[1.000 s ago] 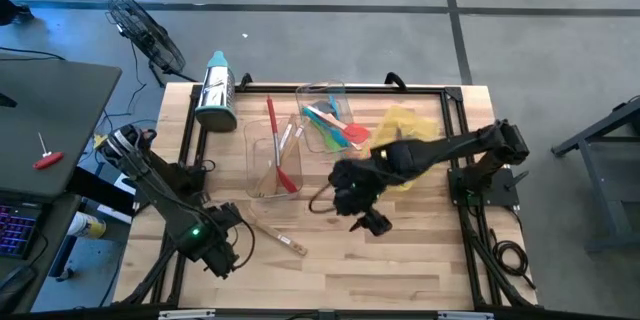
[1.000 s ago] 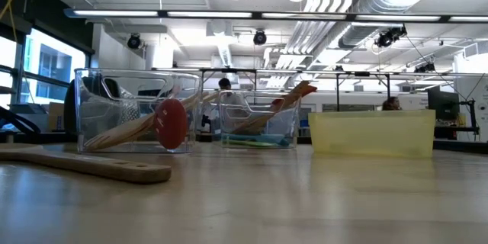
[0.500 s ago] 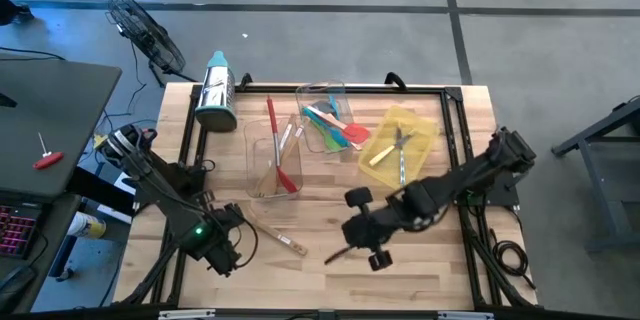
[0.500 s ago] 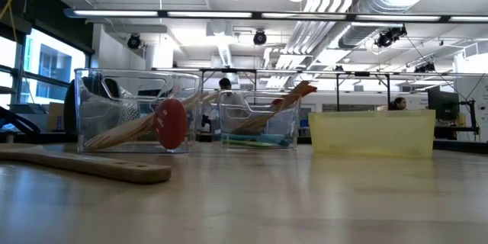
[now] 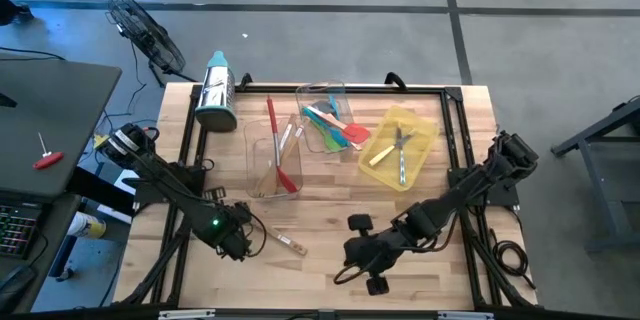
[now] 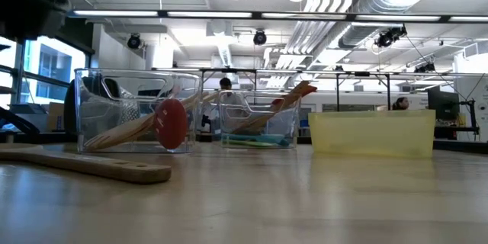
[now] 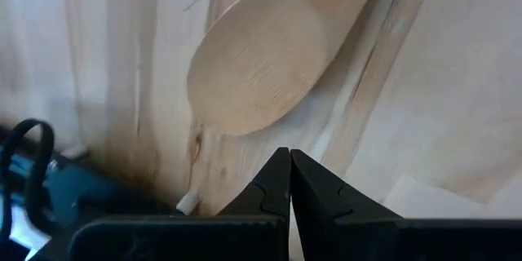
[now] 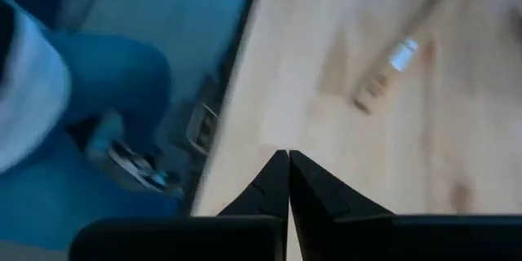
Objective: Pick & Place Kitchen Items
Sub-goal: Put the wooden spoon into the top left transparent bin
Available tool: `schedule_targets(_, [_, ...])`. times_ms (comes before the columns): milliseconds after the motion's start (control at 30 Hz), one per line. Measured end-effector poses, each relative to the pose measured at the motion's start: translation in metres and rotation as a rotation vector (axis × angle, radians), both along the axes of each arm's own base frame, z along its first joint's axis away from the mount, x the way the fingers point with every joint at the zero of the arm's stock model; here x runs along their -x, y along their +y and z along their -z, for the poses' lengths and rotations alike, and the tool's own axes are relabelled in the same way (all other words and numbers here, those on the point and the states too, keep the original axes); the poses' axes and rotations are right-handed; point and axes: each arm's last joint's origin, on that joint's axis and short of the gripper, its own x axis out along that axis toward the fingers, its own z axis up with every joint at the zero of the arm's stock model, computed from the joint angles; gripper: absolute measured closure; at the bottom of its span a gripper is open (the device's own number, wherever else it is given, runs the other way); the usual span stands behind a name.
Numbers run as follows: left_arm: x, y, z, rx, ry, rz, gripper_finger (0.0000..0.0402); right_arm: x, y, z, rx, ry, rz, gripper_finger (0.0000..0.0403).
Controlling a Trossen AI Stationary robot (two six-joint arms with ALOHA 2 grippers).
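Observation:
A wooden spoon [image 5: 277, 236] lies flat on the table at the near left; it also shows in the low view [image 6: 84, 164]. My left gripper [image 5: 236, 241] is shut and empty just left of it. The spoon's bowl [image 7: 259, 65] lies just ahead of my left gripper's fingertips [image 7: 289, 153]. My right gripper [image 5: 365, 260] is shut and empty above the table's near middle, with the spoon's labelled handle end [image 8: 391, 69] ahead of it. Other utensils lie in three trays farther back.
A clear tray [image 5: 252, 165] holds wooden and red utensils. A second clear tray [image 5: 318, 95] holds teal, green and red spatulas. A yellow tray [image 5: 425, 135] holds metal cutlery. A steel grater with a teal top [image 5: 215, 90] lies at the far left. A person's leg [image 8: 106, 73] shows beyond the table's edge.
My right gripper has swung from beside the yellow tray toward the table's near edge, uncovering the tray. My left gripper has moved a little toward the table's right, closer to the wooden spoon, and now shows at the low view's top left. The spoon has not moved.

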Motion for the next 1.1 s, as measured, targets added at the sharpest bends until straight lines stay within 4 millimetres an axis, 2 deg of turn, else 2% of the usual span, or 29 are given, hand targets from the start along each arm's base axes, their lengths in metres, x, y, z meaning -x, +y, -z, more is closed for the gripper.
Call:
schedule_targets(233, [0.005, 0.007, 0.016, -0.018, 0.015, 0.033, 0.0396, 0.003, 0.014, 0.006, -0.107, -0.075, -0.068, 0.04])
schedule_targets(533, [-0.001, 0.004, 0.017, -0.031, -0.062, 0.094, 0.0396, 0.006, 0.02, 0.007, -0.116, -0.093, -0.074, 0.0401])
schedule_targets(867, [-0.006, 0.012, 0.017, -0.093, -0.083, 0.121, 0.04, 0.005, 0.02, 0.006, -0.105, -0.111, -0.091, 0.0401])
schedule_targets(1100, [-0.011, 0.035, 0.044, 0.001, -0.05, 0.087, 0.0401, 0.005, 0.02, 0.006, -0.104, -0.11, -0.091, 0.0401])
